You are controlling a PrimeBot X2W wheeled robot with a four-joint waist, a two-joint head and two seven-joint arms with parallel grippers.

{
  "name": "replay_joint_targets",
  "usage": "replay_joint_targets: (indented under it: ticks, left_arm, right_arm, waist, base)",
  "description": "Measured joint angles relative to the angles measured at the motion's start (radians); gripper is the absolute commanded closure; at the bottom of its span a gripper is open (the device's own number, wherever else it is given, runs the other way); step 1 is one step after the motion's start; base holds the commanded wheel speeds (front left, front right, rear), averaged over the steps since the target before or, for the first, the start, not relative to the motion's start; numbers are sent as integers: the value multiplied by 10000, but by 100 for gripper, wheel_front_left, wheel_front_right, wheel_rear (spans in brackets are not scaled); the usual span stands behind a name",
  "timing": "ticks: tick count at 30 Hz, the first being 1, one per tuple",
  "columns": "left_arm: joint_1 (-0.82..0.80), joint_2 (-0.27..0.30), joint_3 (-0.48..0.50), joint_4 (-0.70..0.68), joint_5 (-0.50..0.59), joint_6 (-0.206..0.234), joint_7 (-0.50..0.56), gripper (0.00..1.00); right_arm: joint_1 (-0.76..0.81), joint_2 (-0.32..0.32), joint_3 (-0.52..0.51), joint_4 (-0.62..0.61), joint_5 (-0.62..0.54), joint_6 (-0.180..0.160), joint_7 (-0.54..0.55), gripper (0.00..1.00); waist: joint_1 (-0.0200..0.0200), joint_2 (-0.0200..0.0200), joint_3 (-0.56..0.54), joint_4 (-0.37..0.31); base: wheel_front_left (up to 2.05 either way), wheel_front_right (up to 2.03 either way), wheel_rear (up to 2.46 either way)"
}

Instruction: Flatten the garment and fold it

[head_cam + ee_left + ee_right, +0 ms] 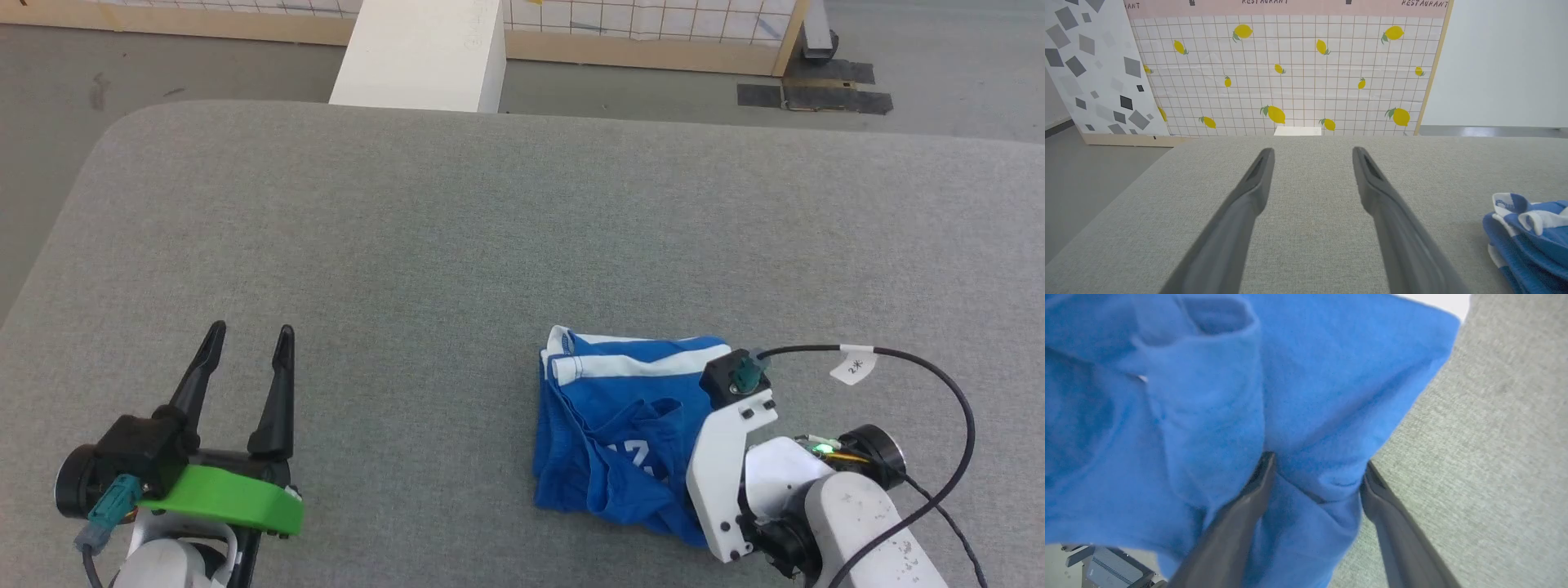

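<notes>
The garment (612, 425), bright blue shorts with white stripes, lies loosely folded in a bundle on the grey padded table (408, 229), right of centre near the front. My right arm's white wrist bracket (727, 457) stands over the bundle's right side, pointing down and hiding the fingers. In the right wrist view the right gripper (1316, 465) is open, with a fold of the blue garment (1310, 375) bulging between its two fingers. My left gripper (249, 343) is open and holds nothing, well above bare table far to the left. The left wrist view shows the garment (1527, 241) at its right edge.
A white block (424, 53) stands just beyond the table's far edge. A lemon-patterned panel (1290, 73) closes the room behind. A black cable (939, 367) loops off the right wrist. The table's left edge curves away near the left arm.
</notes>
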Motion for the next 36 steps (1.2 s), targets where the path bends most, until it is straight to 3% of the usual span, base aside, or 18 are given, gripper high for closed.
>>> replay_joint_targets:
  ticks: [1, 2, 3, 9, 13, 21, 27, 36]
  left_arm:
    - [0, 2, -2, 6, 0, 0, 0, 0]
    - [0, 2, 6, 13, 0, 0, 0, 0]
    - [0, 2, 27, 15, 0, 0, 0, 0]
    - [207, -2, 326, -130, -42, 0, 0, 0]
    - [449, -4, 585, -395, -52, 0, 0, 0]
    - [568, 58, 1030, -1108, -79, 0, -8, 0]
    - [555, 512, 1149, -1524, -245, 0, -10, 0]
    - [237, 1536, 959, -2025, -805, 0, -10, 0]
  right_arm:
    - [-22, 0, 0, 33, 6, 0, 12, 53]
    - [-46, -2, 6, 36, 79, 0, 6, 91]
    - [-81, -4, 36, 42, 111, 0, -8, 100]
    - [-313, 13, 336, -207, -161, 0, 31, 100]
    - [-663, -209, 1055, -571, -652, 2, 479, 100]
    - [-1581, -1985, 1547, -1478, -566, 2, 997, 100]
    - [-2193, -3244, 903, -1687, -387, 2, 848, 100]
    - [-2325, -4259, -1181, -2232, -1724, 2, 857, 100]
  waist:
    - [0, 0, -1, 5]
    - [0, 0, -4, 0]
    - [0, 0, -9, -20]
    - [0, 0, -68, -442]
    - [1, -1, -57, -1008]
    - [0, 0, 168, -2471]
    - [0, 0, 669, -3371]
    - [1, 0, 1960, -3684]
  base:
    - [0, 0, 0]
    - [0, 0, 0]
    - [0, 0, 0]
    - [0, 0, 0]
    - [0, 0, 0]
    - [0, 0, 0]
    - [0, 0, 0]
    - [0, 0, 0]
